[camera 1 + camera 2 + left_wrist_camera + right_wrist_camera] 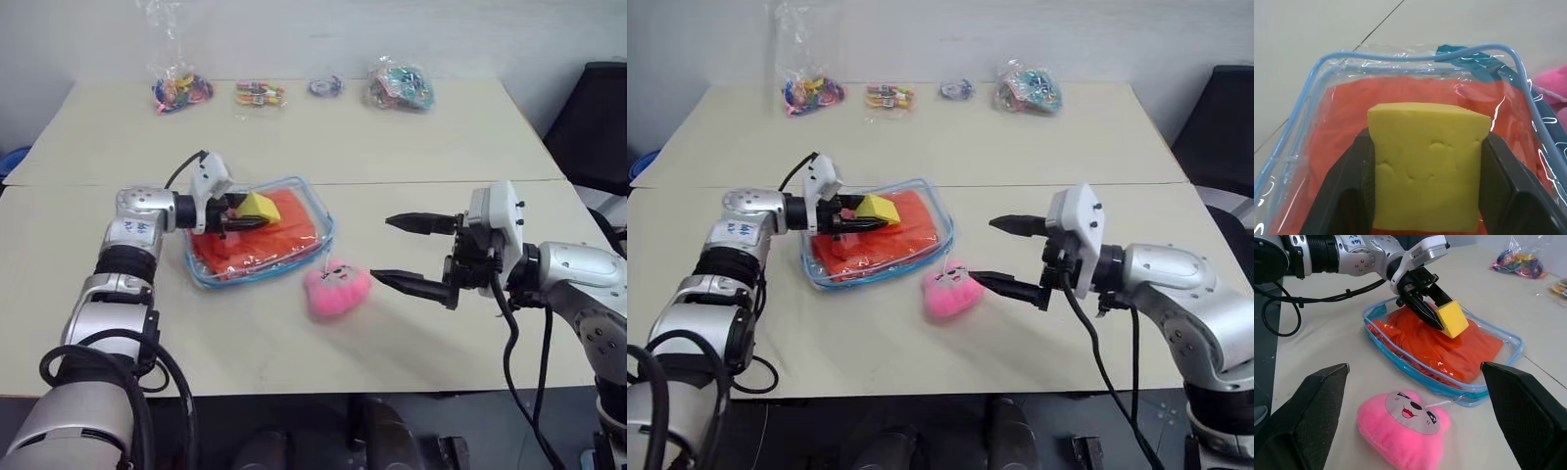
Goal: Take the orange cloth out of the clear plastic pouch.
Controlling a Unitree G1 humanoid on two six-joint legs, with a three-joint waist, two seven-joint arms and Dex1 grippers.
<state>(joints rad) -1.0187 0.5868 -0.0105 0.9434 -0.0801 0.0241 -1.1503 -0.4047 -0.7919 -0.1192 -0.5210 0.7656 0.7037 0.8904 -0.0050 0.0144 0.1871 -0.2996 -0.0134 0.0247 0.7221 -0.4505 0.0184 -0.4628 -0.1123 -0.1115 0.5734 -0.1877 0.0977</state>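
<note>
Seen from the head: a pale matte table (392,147), a seam running across its middle, four small crinkly bags of colourful bits (400,86) lined along its far edge. Left of centre on it, the clear plastic pouch (294,257), flat and glossy, rounded corners, light-blue zipper edging, lying with the orange cloth (284,235) inside, soft and folded, filling nearly the whole of it. Just beside the pouch's near right corner, a pink plush toy (337,289), fuzzy and rounded. Shown more clearly by the right wrist view than by the head views: a cartoon face on the toy's front and a thin cord running from it to the pouch. Over the pouch's left part, the left gripper (241,211), black fingers clamped on a yellow wedge (258,207). Shown close by the left wrist view: the wedge's spongy, dimpled face pinched between both fingers, the cloth's wrinkles under shiny film. To the right, above the table, the right gripper (404,252), tapered fingers spread wide apart, holding nothing, lower tip near the toy.
</note>
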